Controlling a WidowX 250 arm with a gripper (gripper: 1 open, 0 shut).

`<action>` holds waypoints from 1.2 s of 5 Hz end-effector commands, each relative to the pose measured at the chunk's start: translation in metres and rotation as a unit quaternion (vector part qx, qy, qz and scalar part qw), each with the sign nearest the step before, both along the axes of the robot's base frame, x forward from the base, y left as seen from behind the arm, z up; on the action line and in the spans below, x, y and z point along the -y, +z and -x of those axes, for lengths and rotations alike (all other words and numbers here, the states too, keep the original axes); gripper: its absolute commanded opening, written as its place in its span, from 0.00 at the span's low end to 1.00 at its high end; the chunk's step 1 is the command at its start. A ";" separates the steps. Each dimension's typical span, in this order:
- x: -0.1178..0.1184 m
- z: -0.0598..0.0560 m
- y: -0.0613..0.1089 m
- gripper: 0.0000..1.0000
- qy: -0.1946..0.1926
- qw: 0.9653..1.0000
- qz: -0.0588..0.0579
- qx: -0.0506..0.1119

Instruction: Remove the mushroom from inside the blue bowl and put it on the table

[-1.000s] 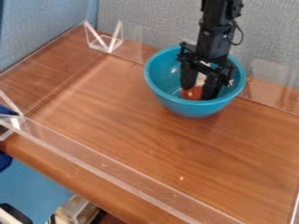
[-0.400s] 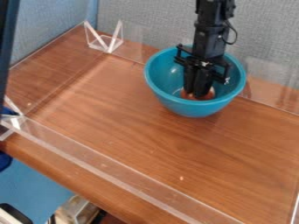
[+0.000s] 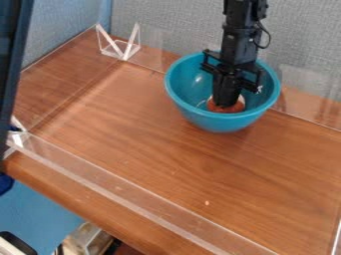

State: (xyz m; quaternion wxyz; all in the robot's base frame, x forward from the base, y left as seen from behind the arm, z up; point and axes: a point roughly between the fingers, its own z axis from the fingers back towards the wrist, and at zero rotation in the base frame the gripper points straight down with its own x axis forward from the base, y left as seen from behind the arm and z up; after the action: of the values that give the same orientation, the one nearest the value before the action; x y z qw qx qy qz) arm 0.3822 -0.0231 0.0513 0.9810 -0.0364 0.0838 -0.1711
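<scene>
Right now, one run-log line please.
gripper: shut on mushroom | inside blue bowl | table: mushroom not yet placed

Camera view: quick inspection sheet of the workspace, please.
Surface: wood-grain table, bare apart from the bowl.
Job's things: blue bowl at the far right; mushroom inside it, only an orange bit showing.
Clutter: nothing seen.
Grippers: gripper points down into the bowl, fingers closed at the mushroom.
Cables: black cable on the arm.
Surroundings: clear acrylic walls along the edges, grey backdrop.
</scene>
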 end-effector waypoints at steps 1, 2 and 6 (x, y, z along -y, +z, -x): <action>-0.011 -0.003 0.016 0.00 0.014 1.000 -0.001 0.022; -0.012 -0.001 0.023 0.00 0.018 0.999 -0.002 0.026; -0.017 0.009 0.050 0.00 0.031 0.999 -0.003 0.044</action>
State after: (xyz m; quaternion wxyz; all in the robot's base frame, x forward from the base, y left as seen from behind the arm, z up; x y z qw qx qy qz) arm 0.3697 -0.0114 0.0633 0.9845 -0.0362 0.0907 -0.1454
